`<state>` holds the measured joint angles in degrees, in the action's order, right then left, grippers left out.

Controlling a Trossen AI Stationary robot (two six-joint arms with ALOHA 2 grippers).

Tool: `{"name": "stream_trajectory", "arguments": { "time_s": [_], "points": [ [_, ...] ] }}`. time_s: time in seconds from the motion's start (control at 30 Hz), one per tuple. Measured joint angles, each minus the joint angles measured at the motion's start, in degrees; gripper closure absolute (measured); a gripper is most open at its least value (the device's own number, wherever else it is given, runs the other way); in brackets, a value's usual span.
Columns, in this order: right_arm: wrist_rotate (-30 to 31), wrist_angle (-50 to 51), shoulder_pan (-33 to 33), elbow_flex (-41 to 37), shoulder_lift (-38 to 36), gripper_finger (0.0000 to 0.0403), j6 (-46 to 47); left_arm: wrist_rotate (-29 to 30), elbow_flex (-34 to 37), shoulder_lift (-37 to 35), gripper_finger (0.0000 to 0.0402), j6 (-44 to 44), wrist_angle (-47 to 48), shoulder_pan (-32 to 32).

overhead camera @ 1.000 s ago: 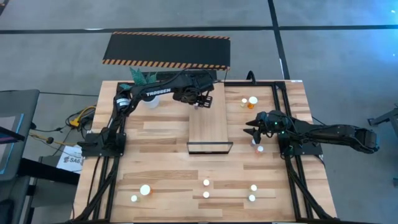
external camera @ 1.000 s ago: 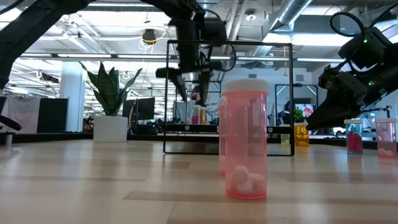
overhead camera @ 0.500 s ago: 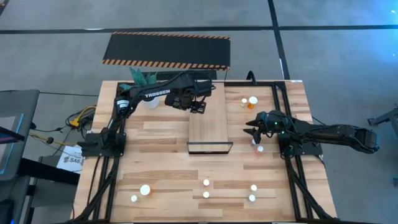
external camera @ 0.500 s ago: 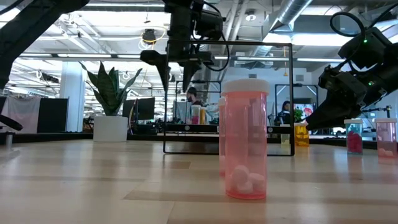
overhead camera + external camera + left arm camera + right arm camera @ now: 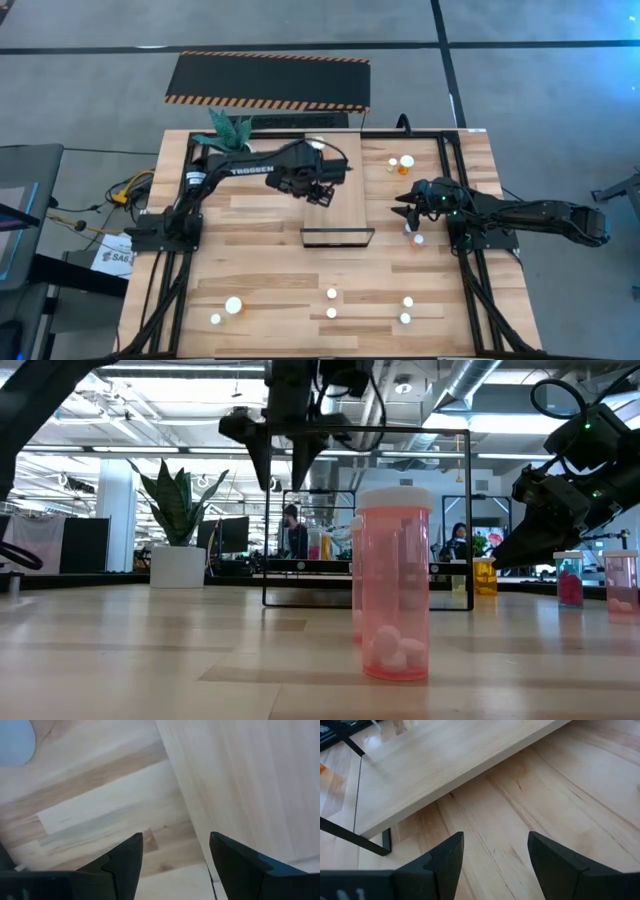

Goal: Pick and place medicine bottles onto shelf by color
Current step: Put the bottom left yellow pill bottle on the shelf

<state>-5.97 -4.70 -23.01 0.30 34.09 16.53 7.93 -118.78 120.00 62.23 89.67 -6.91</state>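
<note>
The light-wood shelf (image 5: 340,212) lies mid-table, its black frame end (image 5: 337,238) toward the near edge. My left gripper (image 5: 322,192) hangs open and empty above the shelf's left edge (image 5: 190,815). It shows high up in the low view (image 5: 270,455). My right gripper (image 5: 403,206) is open and empty, low over the table to the right of the shelf (image 5: 445,765). Small white-capped bottles stand at the far right (image 5: 407,161), beside my right gripper (image 5: 418,238), and in a row near the front edge (image 5: 332,294). A pink bottle (image 5: 397,585) stands close in the low view.
A white pot with a green plant (image 5: 232,128) stands at the far left corner. A black mat with striped edges (image 5: 268,80) lies on the floor beyond the table. Black rails (image 5: 455,200) run along the table's right side. The left front part of the tabletop (image 5: 250,250) holds two white-capped bottles.
My left gripper has risen from the shelf's far end and moved toward the table's near edge, staying over the shelf's left side. My right arm has kept still.
</note>
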Motion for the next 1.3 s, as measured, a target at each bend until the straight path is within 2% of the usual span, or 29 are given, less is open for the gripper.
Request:
{"name": "stream_trajectory", "arguments": {
  "time_s": [0.27,0.6,0.73,0.83,1.1,1.3],
  "points": [
    [0.00,0.10,0.01,0.00,0.01,0.0157,0.00,5.56,0.02,-2.65,0.0184,5.76,0.35,7.44],
    [0.00,0.13,-0.01,0.00,0.02,0.0157,0.00,16.44,0.04,-5.34,0.0184,6.14,0.36,15.38],
    [0.01,0.01,-0.01,0.00,0.02,0.0157,-0.02,19.49,2.55,-6.09,0.0184,7.88,0.29,18.75],
    [0.00,0.14,0.01,0.00,0.02,0.0157,-0.02,18.00,6.18,-7.29,0.0187,14.02,0.26,20.73],
    [0.00,-0.01,-0.01,0.00,0.02,0.0157,0.00,6.56,19.94,-13.41,0.0200,35.38,0.33,27.73],
    [0.02,0.02,-0.02,0.01,0.02,0.0157,0.00,5.02,26.88,-16.20,0.0200,53.64,-1.17,37.26]
  ]
}}
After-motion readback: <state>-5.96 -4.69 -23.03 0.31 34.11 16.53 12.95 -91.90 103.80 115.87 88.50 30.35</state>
